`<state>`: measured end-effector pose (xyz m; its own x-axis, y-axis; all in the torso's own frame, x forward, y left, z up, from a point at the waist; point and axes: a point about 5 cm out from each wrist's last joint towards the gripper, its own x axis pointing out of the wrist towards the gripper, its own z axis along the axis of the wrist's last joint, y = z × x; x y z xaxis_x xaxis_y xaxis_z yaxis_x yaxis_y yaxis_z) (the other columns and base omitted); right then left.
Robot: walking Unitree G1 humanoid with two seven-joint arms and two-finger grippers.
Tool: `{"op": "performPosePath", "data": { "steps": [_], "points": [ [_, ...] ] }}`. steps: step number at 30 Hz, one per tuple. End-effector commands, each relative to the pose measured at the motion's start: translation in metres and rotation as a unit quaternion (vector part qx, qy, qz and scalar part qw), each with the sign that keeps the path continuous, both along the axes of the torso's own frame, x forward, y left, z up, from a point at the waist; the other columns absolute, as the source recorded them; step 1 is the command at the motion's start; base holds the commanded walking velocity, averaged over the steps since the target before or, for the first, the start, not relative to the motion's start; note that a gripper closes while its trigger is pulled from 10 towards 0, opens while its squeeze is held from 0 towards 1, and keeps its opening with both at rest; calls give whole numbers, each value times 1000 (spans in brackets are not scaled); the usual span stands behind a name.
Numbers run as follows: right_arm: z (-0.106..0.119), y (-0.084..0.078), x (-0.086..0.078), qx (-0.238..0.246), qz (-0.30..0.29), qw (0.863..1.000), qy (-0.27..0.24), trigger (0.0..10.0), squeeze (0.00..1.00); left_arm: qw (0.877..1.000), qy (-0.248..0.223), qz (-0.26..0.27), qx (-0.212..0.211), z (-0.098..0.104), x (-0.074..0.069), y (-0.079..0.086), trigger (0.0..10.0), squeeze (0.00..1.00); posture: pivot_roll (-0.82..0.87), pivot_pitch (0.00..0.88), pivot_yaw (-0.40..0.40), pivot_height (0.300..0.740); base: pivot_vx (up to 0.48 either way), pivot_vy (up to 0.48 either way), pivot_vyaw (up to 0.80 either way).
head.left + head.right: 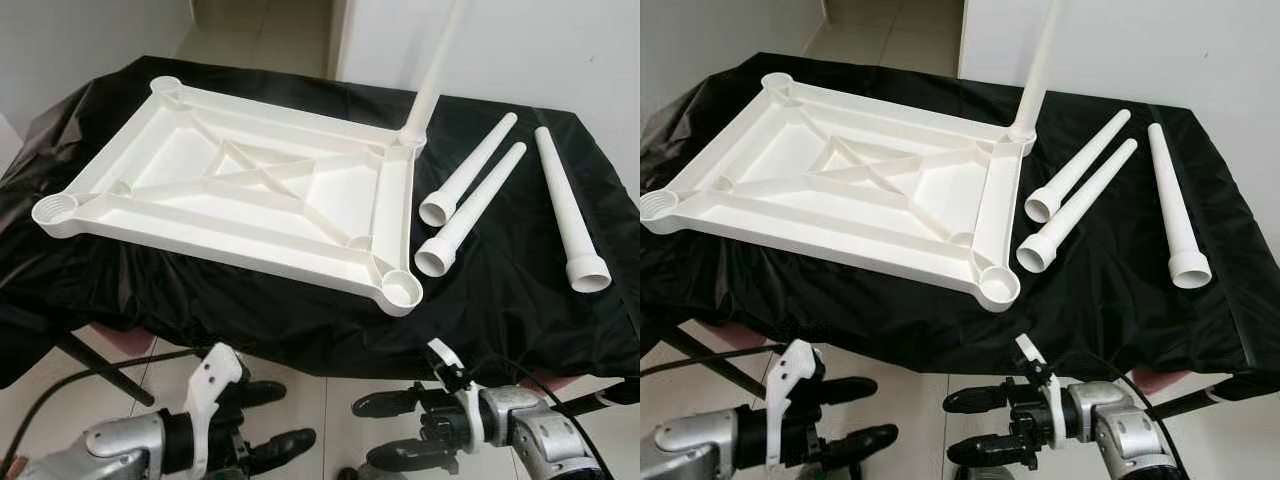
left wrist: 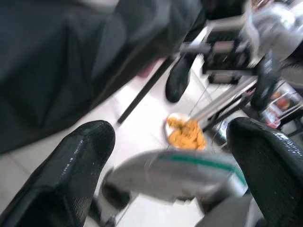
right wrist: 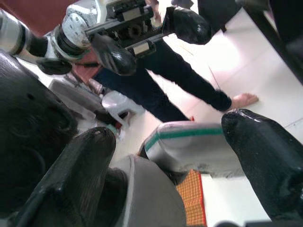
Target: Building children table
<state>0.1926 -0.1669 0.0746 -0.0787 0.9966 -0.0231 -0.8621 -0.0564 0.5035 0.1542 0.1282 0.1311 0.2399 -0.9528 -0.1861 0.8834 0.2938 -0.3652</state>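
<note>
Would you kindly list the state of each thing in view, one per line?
Tabletop: upside down on the black cloth.
Fitted leg: upright in the far right corner socket.
Three loose legs: lying beside the tabletop.
Left gripper: open, empty.
Right gripper: open, empty.

White tabletop (image 1: 250, 190) and legs (image 1: 470, 205), black cloth (image 1: 500, 290)

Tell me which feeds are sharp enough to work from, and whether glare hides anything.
Left eye view: sharp and evenly lit; the white plastic tabletop upside down on the black cloth reads clearly, no glare. Left wrist view: motion-blurred; left gripper fingers open. Right wrist view: softer, bright floor; right gripper open.
</note>
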Motion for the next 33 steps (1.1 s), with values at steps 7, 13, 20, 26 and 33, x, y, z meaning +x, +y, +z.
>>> {"op": "performPosePath", "data": {
  "steps": [7, 13, 20, 26, 33],
  "points": [
    [57, -8, 51, 70, -95, 989, -83, 10000, 0, 988, -79, -48, -121, 44, 21, -14, 10000, 0, 110, 51, -56, 740, 0, 0, 0],
    [80, 2, 86, 103, -210, 963, -133, 10000, 0, 982, -133, 37, -128, 49, 48, -25, 10000, 0, 105, 26, -50, 740, 0, 0, 0],
    [92, 13, 115, 117, -363, 912, -152, 10000, 0, 962, -171, 167, -128, 58, 88, -29, 10000, 0, 101, 6, -47, 740, 0, 0, 0],
    [101, 16, 129, 123, -431, 880, -157, 10000, 0, 950, -193, 222, -110, 61, 109, -34, 10000, 0, 102, 5, -48, 740, 0, 0, 0],
    [117, 17, 147, 93, -534, 820, -184, 10000, 0, 922, -227, 303, -76, 68, 143, -43, 10000, 0, 91, 4, -55, 740, 0, 0, 0]
  ]
}}
